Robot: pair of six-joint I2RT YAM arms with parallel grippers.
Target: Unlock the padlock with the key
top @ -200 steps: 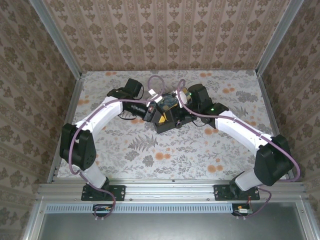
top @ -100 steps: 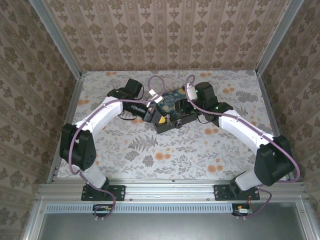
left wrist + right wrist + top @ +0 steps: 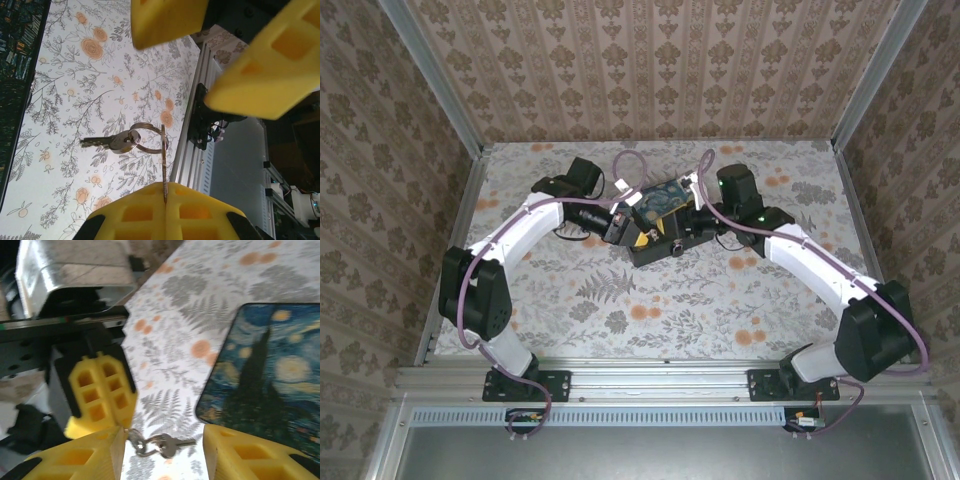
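Beside the painted-lid box (image 3: 660,200), the left gripper (image 3: 165,194) keeps its jaws clenched on the key (image 3: 164,160), seen edge-on above the desk (image 3: 75,75). A ring (image 3: 145,137) with a spare key (image 3: 102,142) hangs from the key's free end. The right gripper (image 3: 164,437) has its jaws released, one on each side of that ring. I cannot make out the padlock. I judge the key is being readied; next, its tip must be freed and aimed at the keyhole.
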